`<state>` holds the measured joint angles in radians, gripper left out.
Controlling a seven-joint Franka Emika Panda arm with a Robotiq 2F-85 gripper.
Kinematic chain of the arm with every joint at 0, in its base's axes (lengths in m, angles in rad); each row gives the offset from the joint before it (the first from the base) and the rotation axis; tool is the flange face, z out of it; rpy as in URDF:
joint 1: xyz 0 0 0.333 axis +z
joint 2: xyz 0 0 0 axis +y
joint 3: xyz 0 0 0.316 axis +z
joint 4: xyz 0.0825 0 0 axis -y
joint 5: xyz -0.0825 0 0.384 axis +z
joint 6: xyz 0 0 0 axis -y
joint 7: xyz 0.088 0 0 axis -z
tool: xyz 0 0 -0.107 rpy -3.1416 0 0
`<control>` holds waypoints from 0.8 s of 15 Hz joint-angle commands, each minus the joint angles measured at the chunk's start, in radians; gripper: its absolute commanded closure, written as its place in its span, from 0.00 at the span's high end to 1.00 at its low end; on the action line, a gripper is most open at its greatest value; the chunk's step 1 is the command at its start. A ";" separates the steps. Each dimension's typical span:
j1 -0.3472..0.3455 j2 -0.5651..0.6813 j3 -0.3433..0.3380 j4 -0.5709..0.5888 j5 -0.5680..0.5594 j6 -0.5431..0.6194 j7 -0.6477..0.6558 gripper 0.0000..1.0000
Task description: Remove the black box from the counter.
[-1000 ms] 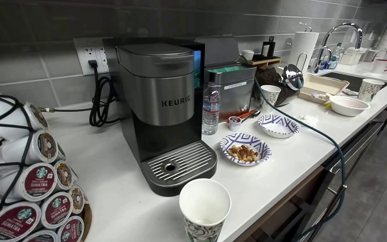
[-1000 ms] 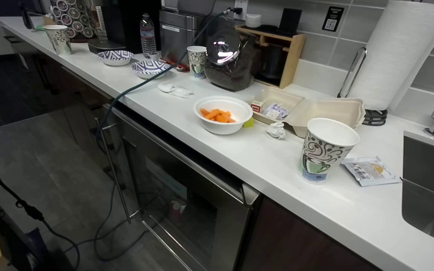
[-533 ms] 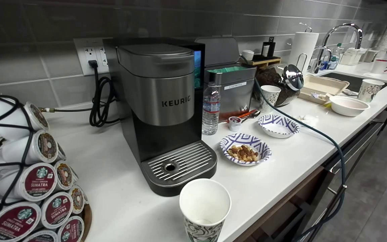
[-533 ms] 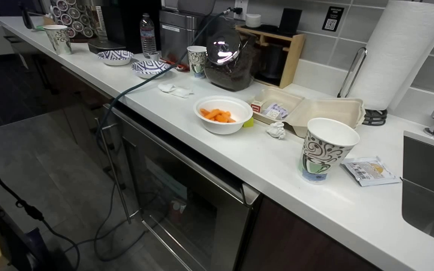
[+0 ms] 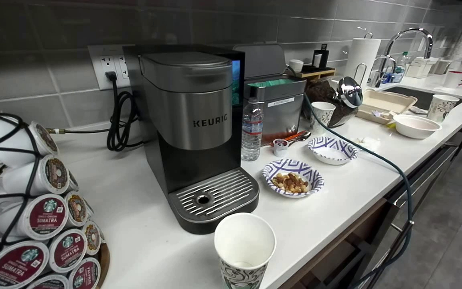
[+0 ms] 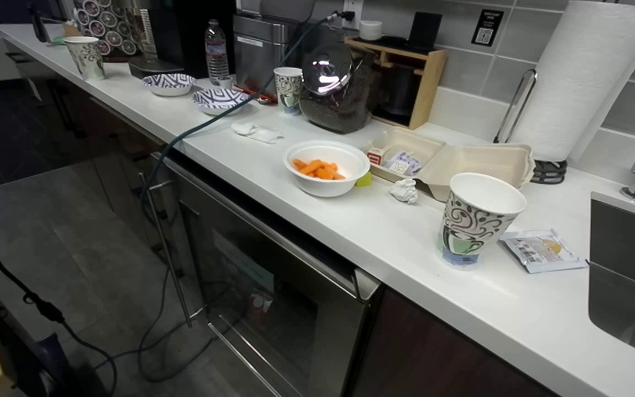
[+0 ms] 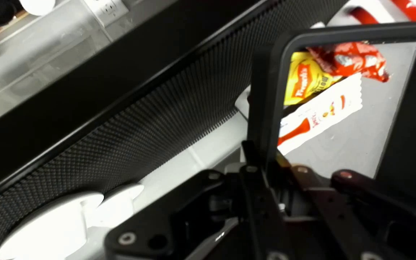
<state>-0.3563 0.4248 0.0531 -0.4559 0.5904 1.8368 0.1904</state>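
The black box [image 7: 264,90] shows in the wrist view as a shallow tray with low walls. A yellow packet [image 7: 298,76], a red packet [image 7: 361,61] and a white wrapper [image 7: 323,112] lie inside it. My gripper [image 7: 265,156] is shut on its left wall, one finger outside and one inside. The box's right part runs out of the wrist view. The counter [image 5: 146,249] is long and white and shows in both exterior views [image 6: 494,331]. Neither the gripper nor the black box shows in the exterior views.
A black mesh-sided holder [image 7: 128,119] runs diagonally beside the box in the wrist view, with white objects [image 7: 52,224] below it. On the counter stand the Keurig machine [image 5: 191,104], paper cups [image 6: 480,220], patterned bowls [image 5: 293,178] and a carrot bowl [image 6: 326,168]. A cable [image 6: 202,124] crosses the counter edge.
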 commanded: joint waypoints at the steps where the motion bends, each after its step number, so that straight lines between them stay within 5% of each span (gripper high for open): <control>1: -0.046 -0.001 0.035 0.009 0.001 -0.156 -0.063 0.03; 3: -0.029 0.015 0.030 0.027 -0.012 -0.125 -0.036 0.10; 5: -0.044 0.015 0.032 0.027 -0.010 -0.138 -0.050 0.10; 6: -0.037 0.011 0.023 0.024 -0.027 -0.135 -0.025 0.03; 12: 0.106 0.007 -0.092 0.006 -0.362 -0.095 0.136 0.03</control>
<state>-0.3091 0.4274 0.0047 -0.4543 0.3339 1.7412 0.2268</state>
